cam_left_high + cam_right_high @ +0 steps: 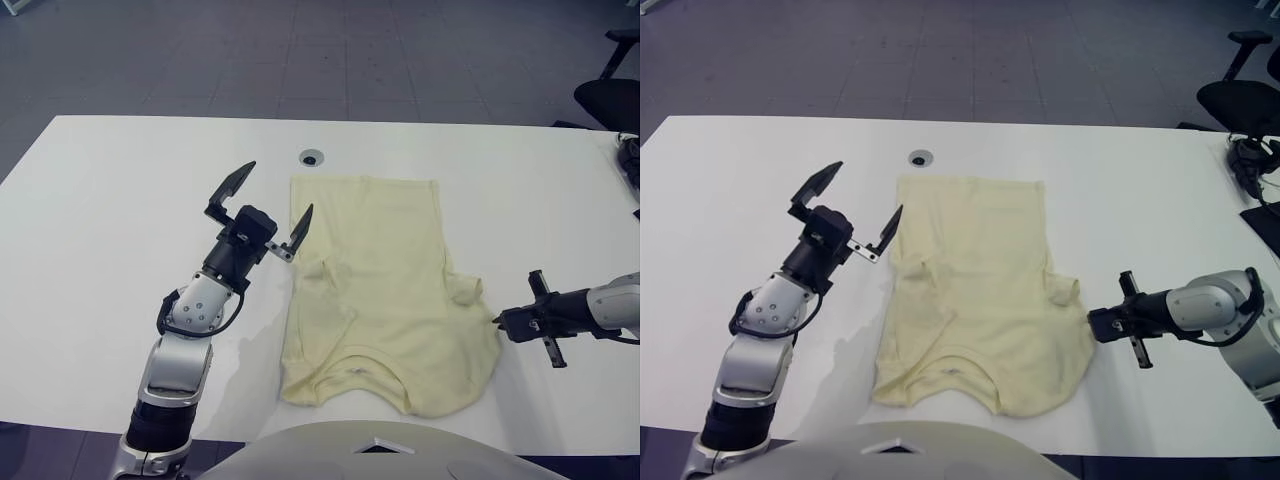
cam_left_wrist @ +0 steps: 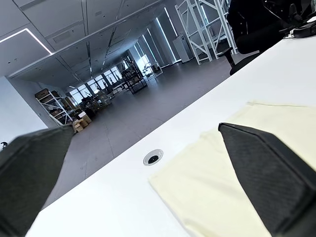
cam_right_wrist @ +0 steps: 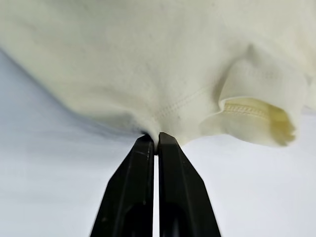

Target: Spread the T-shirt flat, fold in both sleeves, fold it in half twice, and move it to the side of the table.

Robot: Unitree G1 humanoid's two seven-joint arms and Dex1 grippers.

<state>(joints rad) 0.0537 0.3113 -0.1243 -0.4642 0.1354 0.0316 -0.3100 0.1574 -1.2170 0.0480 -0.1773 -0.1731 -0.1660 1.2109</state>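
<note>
A pale yellow T-shirt lies on the white table, collar toward me, hem at the far side. Its left sleeve is folded inward; the right sleeve bunches out at the edge. My left gripper hovers open above the table just left of the shirt's left edge, and the shirt shows between its wide-apart fingers. My right gripper is shut on the shirt's right edge near the shoulder, pinching a fold of cloth beside the sleeve opening.
A round cable grommet sits in the table just beyond the shirt's far left corner. Black office chairs stand past the table's right end. Bare tabletop stretches to the left and far side.
</note>
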